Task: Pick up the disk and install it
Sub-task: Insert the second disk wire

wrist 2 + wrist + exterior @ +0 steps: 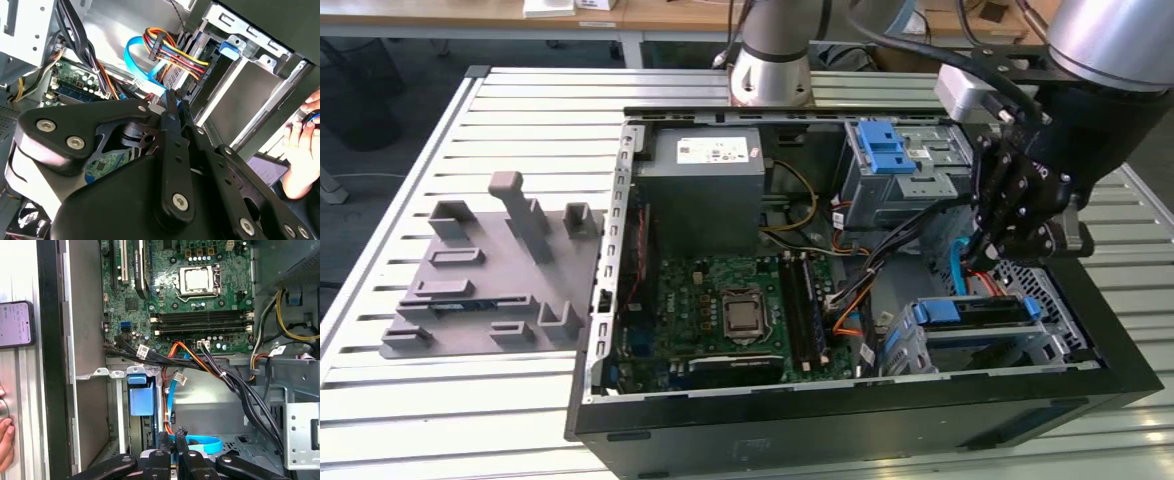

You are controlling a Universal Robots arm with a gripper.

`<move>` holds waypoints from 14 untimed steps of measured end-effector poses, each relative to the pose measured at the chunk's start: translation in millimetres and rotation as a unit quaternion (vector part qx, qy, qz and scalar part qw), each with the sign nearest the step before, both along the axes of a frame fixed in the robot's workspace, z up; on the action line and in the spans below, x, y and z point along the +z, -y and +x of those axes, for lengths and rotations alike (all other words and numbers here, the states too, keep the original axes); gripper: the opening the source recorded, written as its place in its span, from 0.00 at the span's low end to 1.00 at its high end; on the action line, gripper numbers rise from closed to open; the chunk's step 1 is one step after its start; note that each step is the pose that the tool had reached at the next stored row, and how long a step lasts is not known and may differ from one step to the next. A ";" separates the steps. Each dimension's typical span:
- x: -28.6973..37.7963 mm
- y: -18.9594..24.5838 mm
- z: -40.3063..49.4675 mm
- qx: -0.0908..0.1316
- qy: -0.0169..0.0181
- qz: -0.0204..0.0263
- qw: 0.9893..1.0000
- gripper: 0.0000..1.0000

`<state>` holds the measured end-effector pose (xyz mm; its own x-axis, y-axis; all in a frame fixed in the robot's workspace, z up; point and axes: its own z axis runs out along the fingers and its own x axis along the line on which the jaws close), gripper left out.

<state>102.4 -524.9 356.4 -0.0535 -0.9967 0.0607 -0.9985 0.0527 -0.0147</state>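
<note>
Reaching down into the open side of the scene from the exterior view's right, the arm [1107, 60] bent at the wrist, black gripper [1017, 236] pointing downward. Fingers [164, 444] drawn close together in the first wrist view, tips nearly touching, nothing visibly clamped between them. Dark linkage plates spread wide behind the narrow fingertips in the second wrist view [173, 107]. At the frame edge in both wrist views, a person's hand [302, 150], fingers curled.
</note>
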 end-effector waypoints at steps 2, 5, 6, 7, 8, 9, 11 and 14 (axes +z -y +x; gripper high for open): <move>-2.8 2.9 -0.8 0.002 0.000 0.000 1.000 0.16; -6.1 6.9 -1.4 0.004 0.001 0.000 1.000 0.16; -6.1 6.9 -1.4 0.005 0.002 0.000 1.000 0.16; -6.0 6.9 -1.3 0.005 0.003 0.000 1.000 0.16; -6.1 7.0 -1.4 0.005 0.004 0.000 1.000 0.16; -6.1 7.1 -1.6 0.005 0.005 0.000 1.000 0.16; -6.3 7.4 -2.3 0.006 0.012 0.000 1.000 0.16; -7.9 8.6 -3.2 0.008 0.018 0.001 1.000 0.16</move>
